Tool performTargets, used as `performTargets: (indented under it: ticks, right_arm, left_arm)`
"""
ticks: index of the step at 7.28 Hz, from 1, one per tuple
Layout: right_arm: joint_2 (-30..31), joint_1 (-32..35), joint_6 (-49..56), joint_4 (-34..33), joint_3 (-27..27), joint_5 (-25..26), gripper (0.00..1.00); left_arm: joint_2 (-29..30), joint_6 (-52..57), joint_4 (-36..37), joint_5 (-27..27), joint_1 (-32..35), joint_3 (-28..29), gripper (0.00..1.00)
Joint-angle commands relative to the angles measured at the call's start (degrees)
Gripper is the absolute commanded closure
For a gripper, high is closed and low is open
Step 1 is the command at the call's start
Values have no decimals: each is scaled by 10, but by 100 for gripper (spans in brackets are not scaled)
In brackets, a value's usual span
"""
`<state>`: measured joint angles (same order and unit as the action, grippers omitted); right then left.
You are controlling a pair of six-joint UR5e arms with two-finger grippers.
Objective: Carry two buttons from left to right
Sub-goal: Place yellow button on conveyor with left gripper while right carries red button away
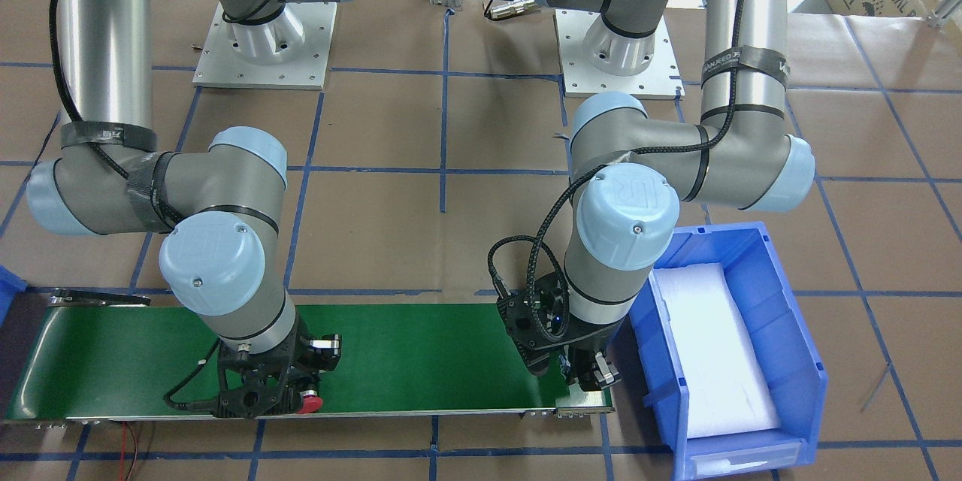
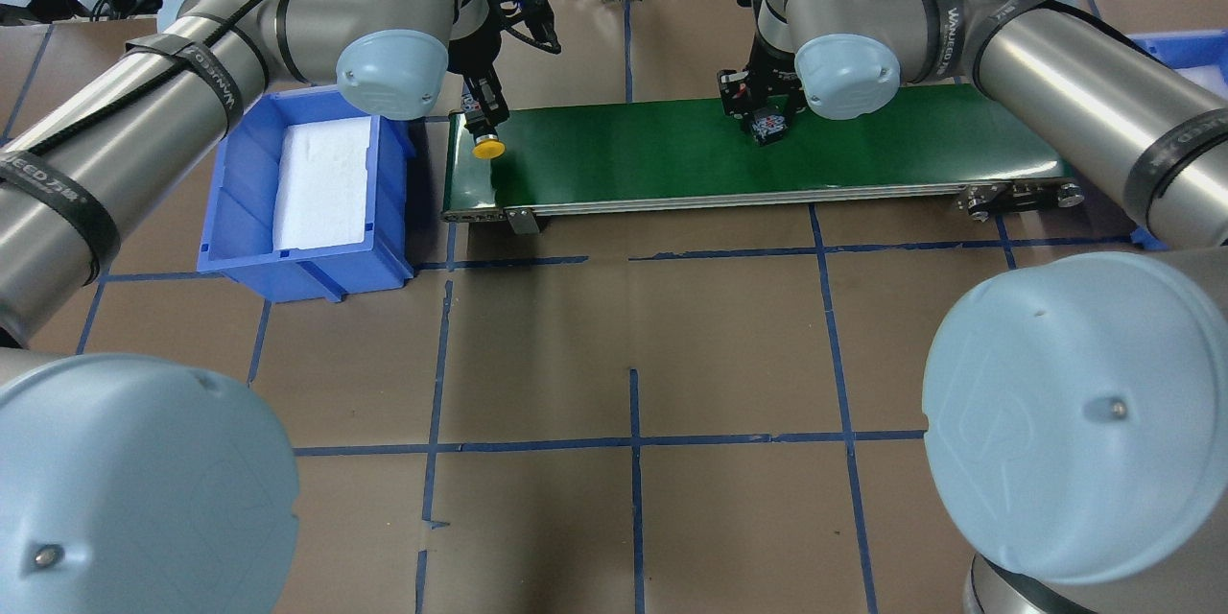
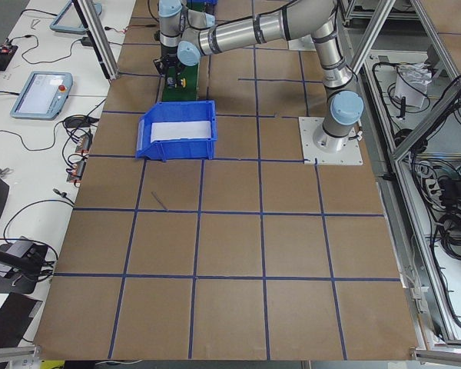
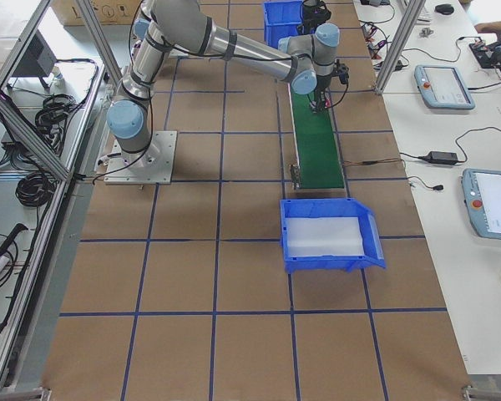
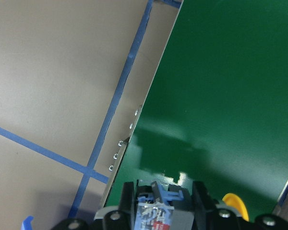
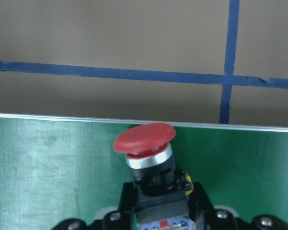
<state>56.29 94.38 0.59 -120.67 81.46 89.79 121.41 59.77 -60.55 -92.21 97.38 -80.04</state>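
At the upper left of the overhead view, the yellow button [image 2: 489, 150] is pinched by its body in the left claw [image 2: 483, 123], over the left end of the green belt [image 2: 652, 153]. The red button [image 6: 145, 139] is pinched likewise in the right claw [image 2: 770, 122], upper centre, low over the belt. The yellow one is probably best lowered until seated flat before release. The red one should be kept upright and raised straight.

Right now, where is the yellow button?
Overhead view: the left gripper holds the yellow button at the left end of the green belt, by the blue bin.
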Motion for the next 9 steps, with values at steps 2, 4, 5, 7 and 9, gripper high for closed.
performTargets:
  ticks: [2, 4, 5, 7, 9]
  right_arm:
    - [28, -59, 109, 71, -18, 3, 92]
    - [49, -154, 253, 95, -23, 3, 92]
    - [59, -195, 310, 117, -25, 6, 92]
    - [73, -268, 401, 122, -28, 9, 92]
    - [75, -329, 427, 185, -64, 8, 92]
  left_arm:
    - [8, -13, -1, -1, 1, -1, 34]
    - [2, -13, -1, -3, -2, 1, 12]
    - [-10, -11, -6, -4, -6, 7, 11]
    - [-31, -8, -73, -12, -15, 38, 11]
    - [-32, -1, -77, -10, -73, 38, 1]
